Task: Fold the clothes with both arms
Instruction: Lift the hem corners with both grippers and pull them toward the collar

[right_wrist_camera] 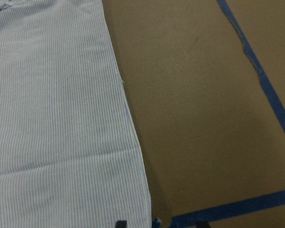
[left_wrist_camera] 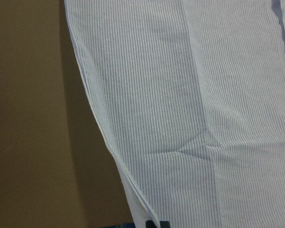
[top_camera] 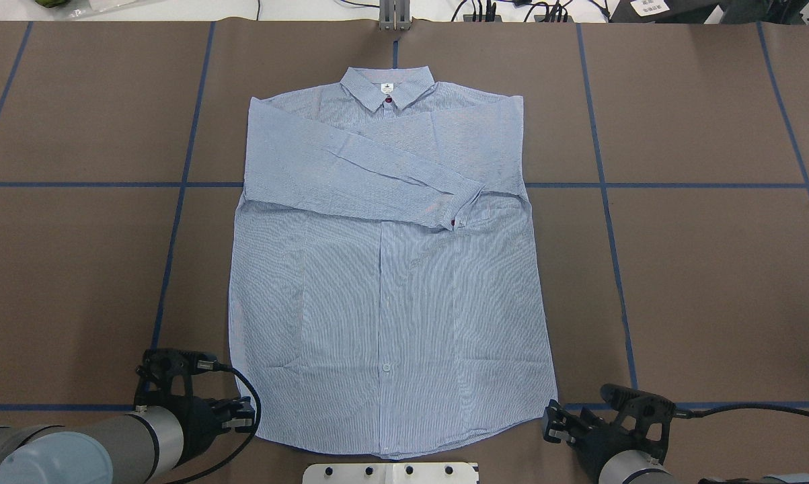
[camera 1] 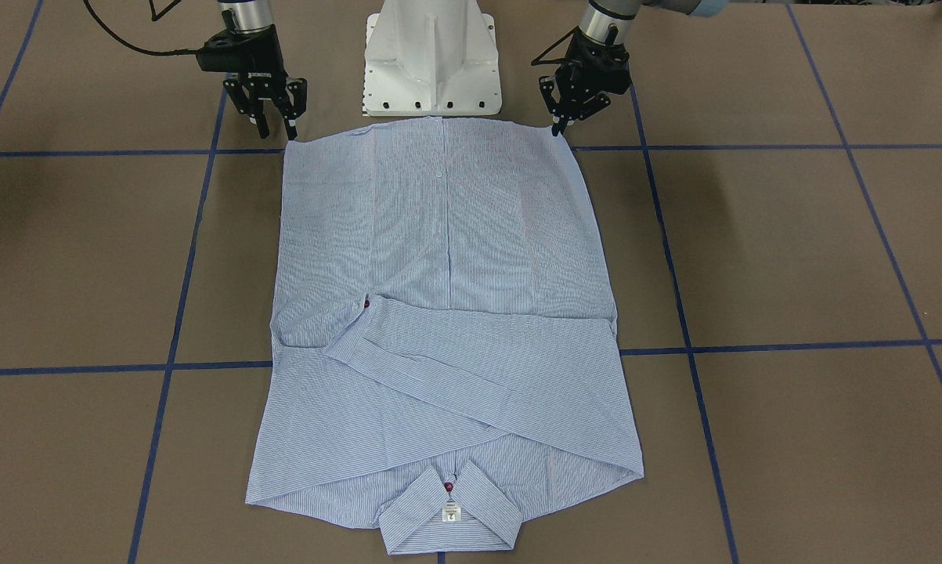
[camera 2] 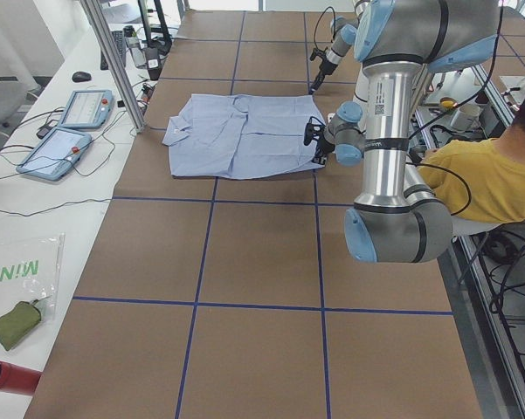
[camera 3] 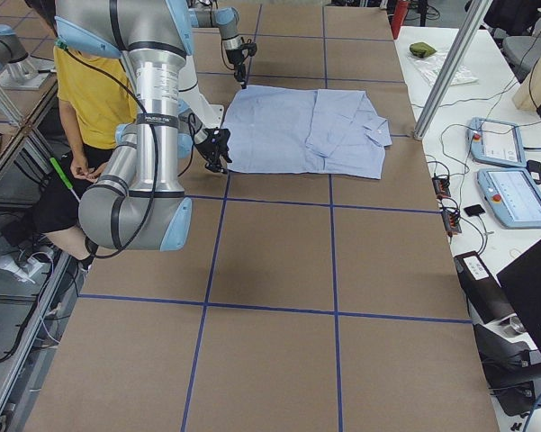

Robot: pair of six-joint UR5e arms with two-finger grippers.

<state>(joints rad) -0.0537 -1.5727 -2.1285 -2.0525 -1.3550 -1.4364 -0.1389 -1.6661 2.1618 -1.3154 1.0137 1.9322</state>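
In front of the white pedestal base, front-facing view: the shirt lies flat on the brown surface. Its hem is nearest the base and its collar farthest from it. Both sleeves are folded across the chest, one over the other. The right arm comes down on one side of the base, jaws parted to a middling gap. Their tips are at the hem corner on that side; touching or just above it, cannot tell. The left arm is on the other side of the base, tips at the opposite hem corner. Its jaws look shut.

Overhead view: the hem stops just short of the base, with one arm at each corner. The cloth is smooth, with a few shallow creases.

Side views: both arms are low at the base end of the shirt. Too small for jaw detail.

Left wrist view: the shirt's side edge with one small pucker. A dark left fingertip sits at the picture's bottom.

Right wrist view: dark right fingertips sit either side of the hem corner. They look apart, with nothing pinched.

Handling, as a judgement: thin, light, limp cloth. It will sag between two holds and drag on the surface. Pinch both layers at the two hem corners. Lift evenly and carry away from the base toward the collar, keeping tension so the sleeves stay put.
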